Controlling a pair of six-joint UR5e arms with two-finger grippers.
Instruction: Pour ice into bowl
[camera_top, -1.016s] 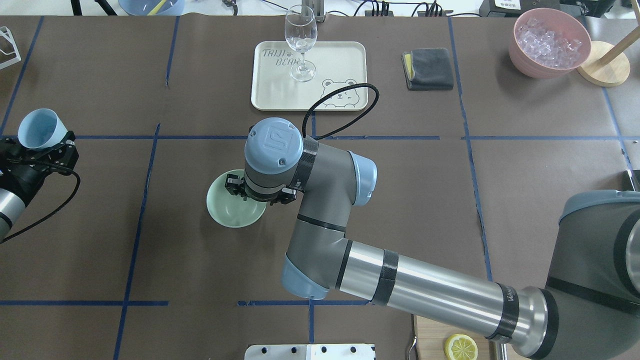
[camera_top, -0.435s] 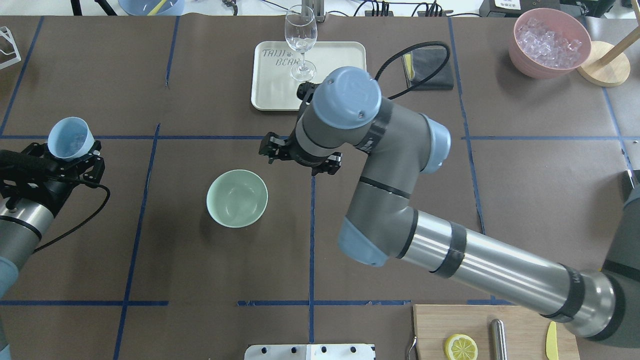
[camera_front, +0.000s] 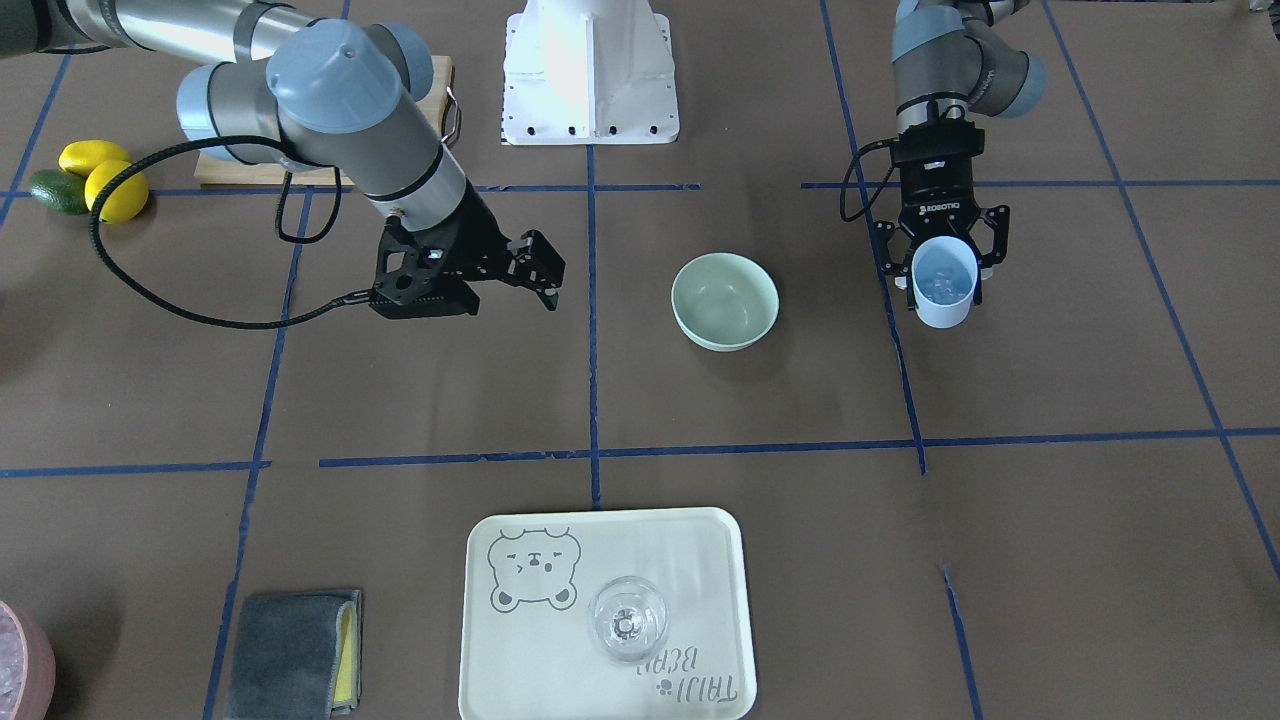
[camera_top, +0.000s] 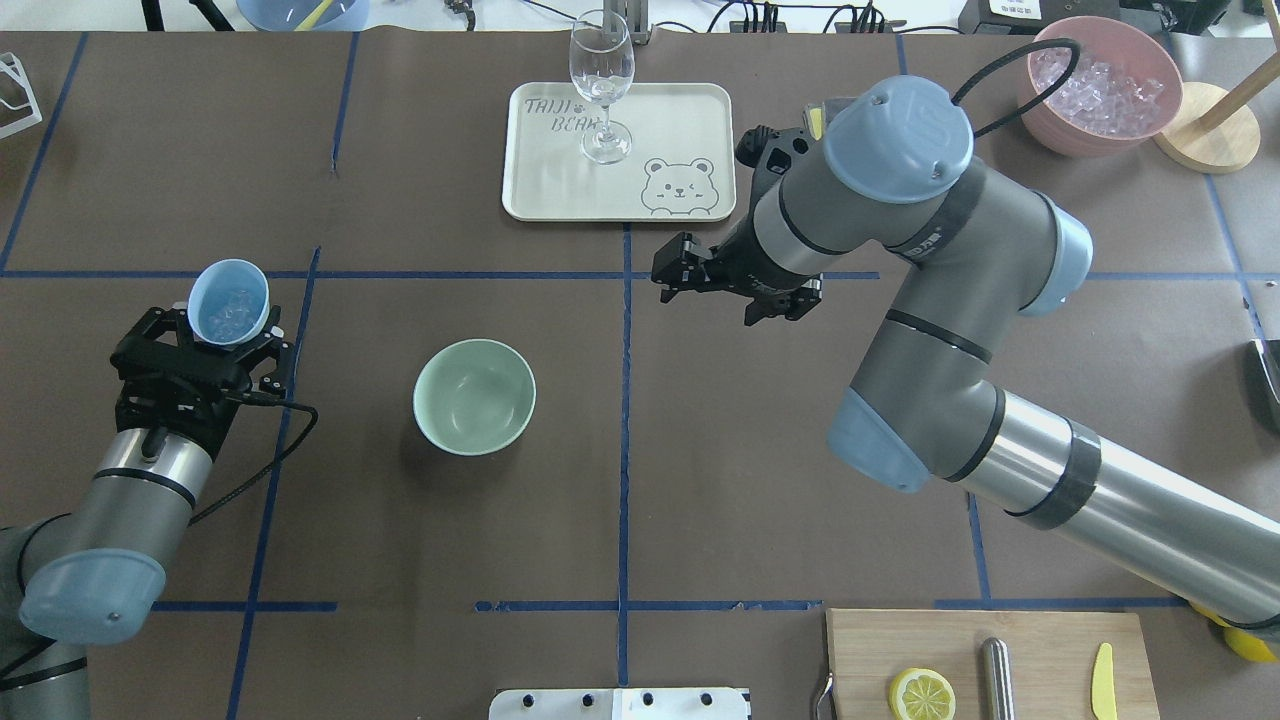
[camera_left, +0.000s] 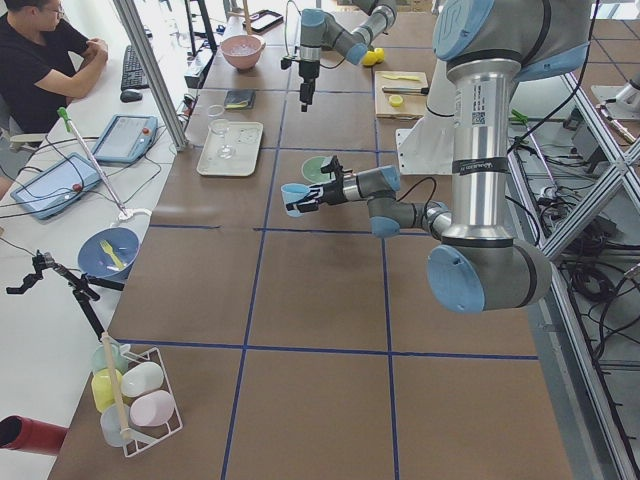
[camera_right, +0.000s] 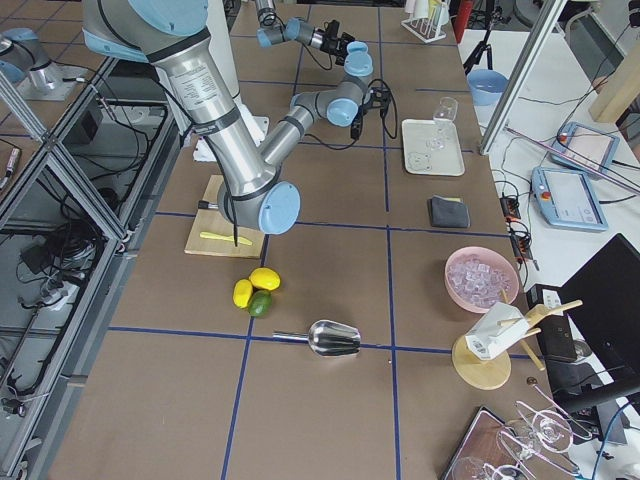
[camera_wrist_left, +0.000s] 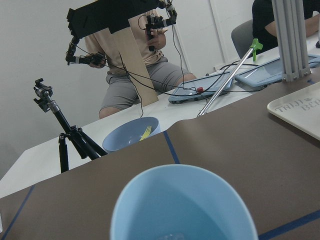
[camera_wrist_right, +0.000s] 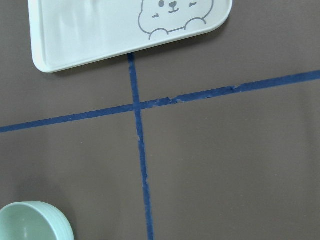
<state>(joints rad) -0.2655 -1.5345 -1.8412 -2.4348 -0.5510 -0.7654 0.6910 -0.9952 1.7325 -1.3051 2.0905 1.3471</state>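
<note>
My left gripper (camera_top: 212, 338) is shut on a light blue cup (camera_top: 229, 300) and holds it upright, left of the bowl and apart from it. Clear ice cubes (camera_top: 230, 308) lie inside the cup, which also shows in the front view (camera_front: 944, 285) and fills the bottom of the left wrist view (camera_wrist_left: 175, 205). The pale mint-green bowl (camera_top: 474, 396) stands empty on the table, also in the front view (camera_front: 724, 300). My right gripper (camera_top: 735, 293) is open and empty, up over the table to the right of the bowl. Its wrist view catches the bowl's rim (camera_wrist_right: 30, 222).
A cream bear tray (camera_top: 680, 120) with a wine glass (camera_top: 601, 85) stands behind the bowl. A pink container of ice (camera_top: 1098, 85) is at the far right, with a grey cloth (camera_front: 295, 650) nearby. A cutting board (camera_top: 980, 640) with a lemon slice lies at the front right.
My right arm has lifted off the bowl and swung right and back, leaving the bowl in place. My left gripper has carried the cup rightward, closer to the bowl.
</note>
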